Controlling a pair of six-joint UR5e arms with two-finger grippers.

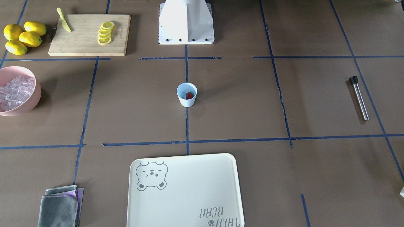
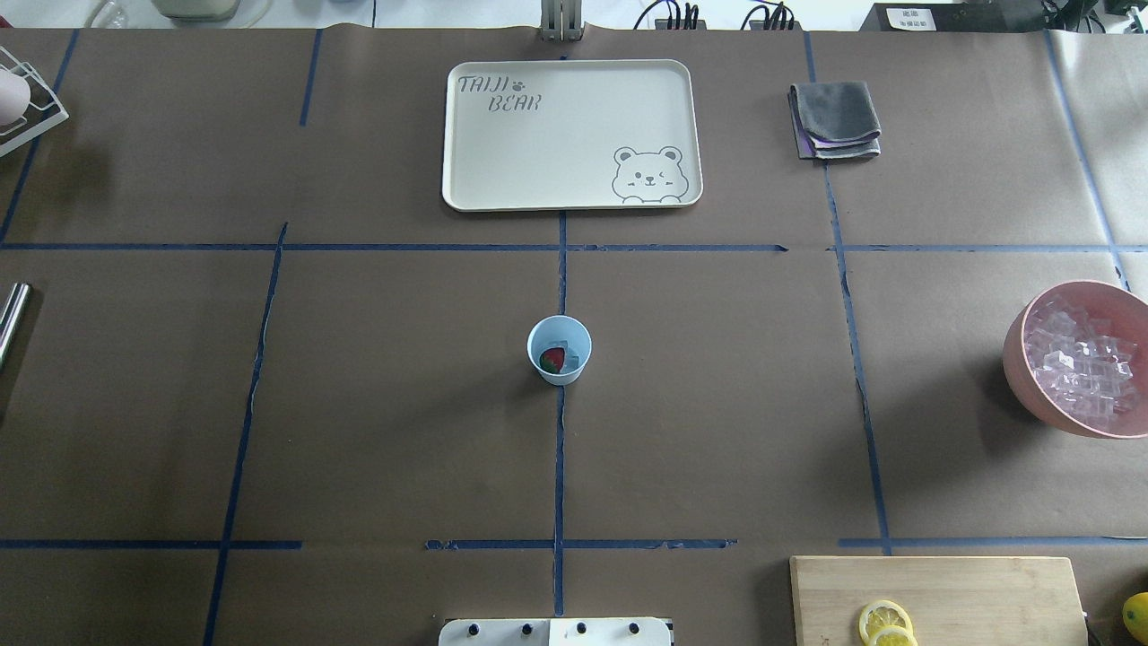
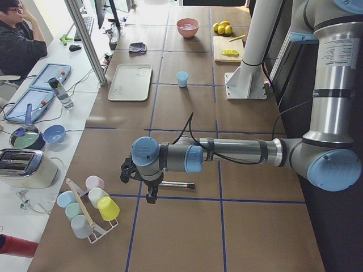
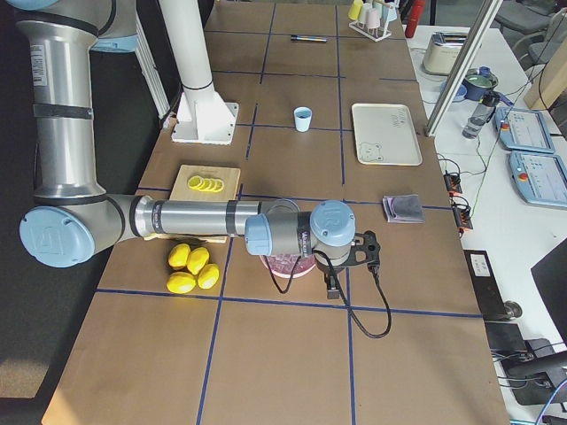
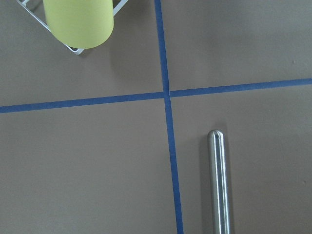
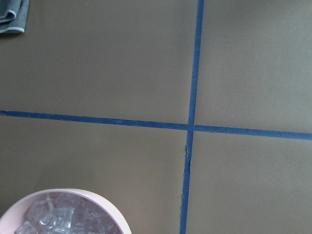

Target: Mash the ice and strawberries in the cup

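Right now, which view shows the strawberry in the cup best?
Overhead exterior: it looks almost straight into the cup, so the strawberry shows clearly against the blue inside. Front-facing shows it too, more obliquely. Side views show only the tiny cup; wrist views miss it.

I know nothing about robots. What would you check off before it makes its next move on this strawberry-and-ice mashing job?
1. Cup upright, nothing crowding it: ok.
2. Strawberry inside the cup: ok.
3. Ice sits in the pink bowl; any in the cup: cannot tell.
4. Metal rod lying free near the left tool: ok.
5. Left tool open: cannot tell.
6. Right tool open: cannot tell.
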